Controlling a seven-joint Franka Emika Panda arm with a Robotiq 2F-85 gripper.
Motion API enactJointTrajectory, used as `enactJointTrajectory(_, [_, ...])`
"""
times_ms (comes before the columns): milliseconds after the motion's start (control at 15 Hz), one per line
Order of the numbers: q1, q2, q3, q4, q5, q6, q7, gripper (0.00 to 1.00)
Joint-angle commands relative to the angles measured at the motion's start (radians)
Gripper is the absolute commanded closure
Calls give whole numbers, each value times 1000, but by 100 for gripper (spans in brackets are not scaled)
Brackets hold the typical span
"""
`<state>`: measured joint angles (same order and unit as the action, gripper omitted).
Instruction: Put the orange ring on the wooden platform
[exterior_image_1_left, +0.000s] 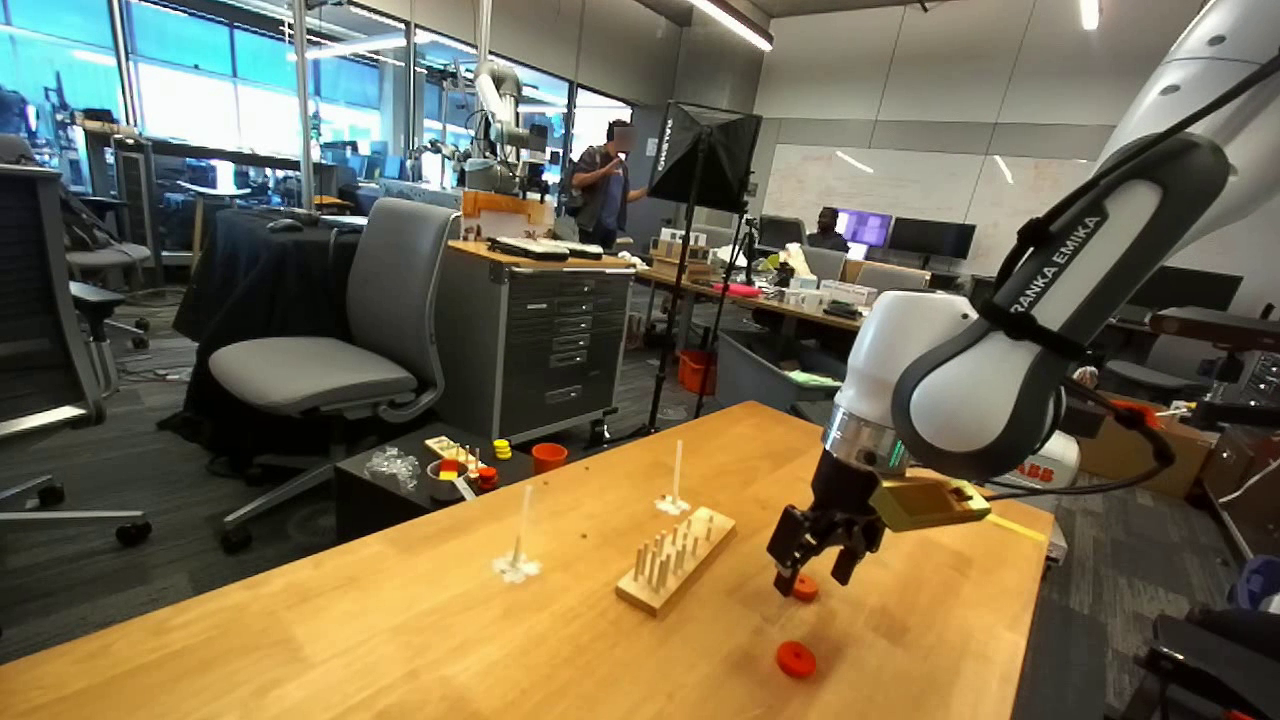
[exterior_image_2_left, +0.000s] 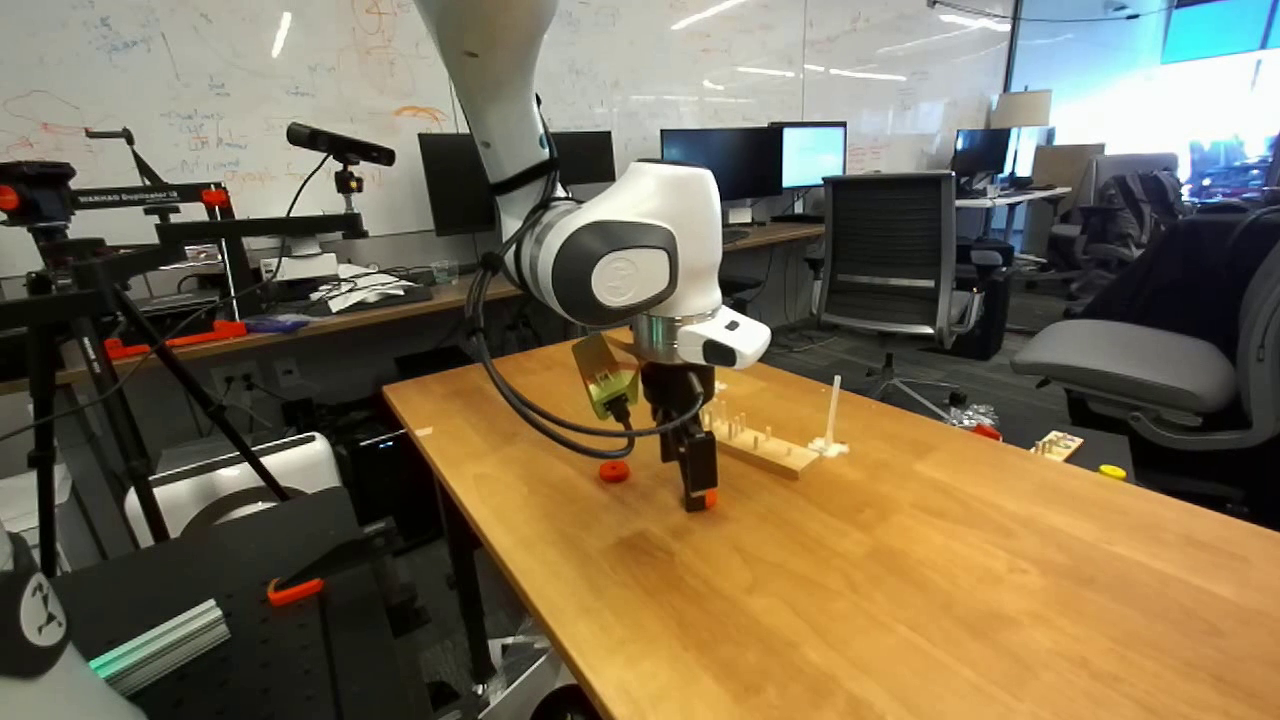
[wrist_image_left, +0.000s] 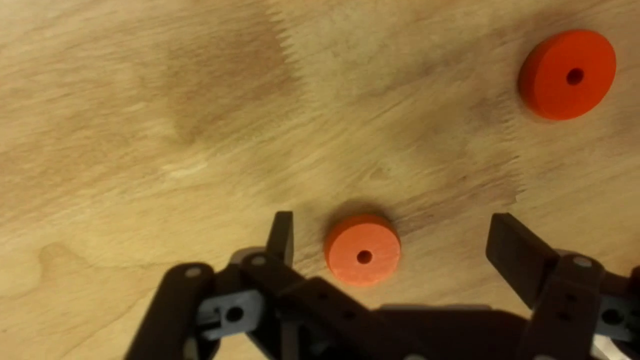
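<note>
Black two-fingered pincer (wrist_image_left: 392, 230) spread wide, gripping nothing, a small round light-orange ring (wrist_image_left: 362, 239) between its fingers (wrist_image_left: 520, 255) in the wrist view.
The ring lies flat on the brown wooden surface (exterior_image_2_left: 900, 580), apart from both fingers and nearer one. The white-and-grey arm (exterior_image_2_left: 625, 270) slopes down from above and bends, pointing the pincer downward with its tips close to the surface. Near the ring lies a redder round ring (wrist_image_left: 575, 100); a pale, peg-studded rectangular wooden board (exterior_image_1_left: 684, 562) rests on the surface, near the pincer.
</note>
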<state>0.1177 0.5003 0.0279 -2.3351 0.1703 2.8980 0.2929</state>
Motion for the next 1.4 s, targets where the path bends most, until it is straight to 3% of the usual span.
enactJointTrajectory(0, [23, -7, -16, 30, 2, -51, 28, 0])
enactJointTrajectory(1000, [29, 90, -47, 173, -6, -185, 88, 0])
enactJointTrajectory(1067, [30, 94, -50, 174, -8, -180, 89, 25])
enactJointTrajectory(1133, [30, 94, -50, 173, -7, -178, 89, 26])
enactJointTrajectory(1333, [22, 82, -50, 162, -3, -182, 81, 50])
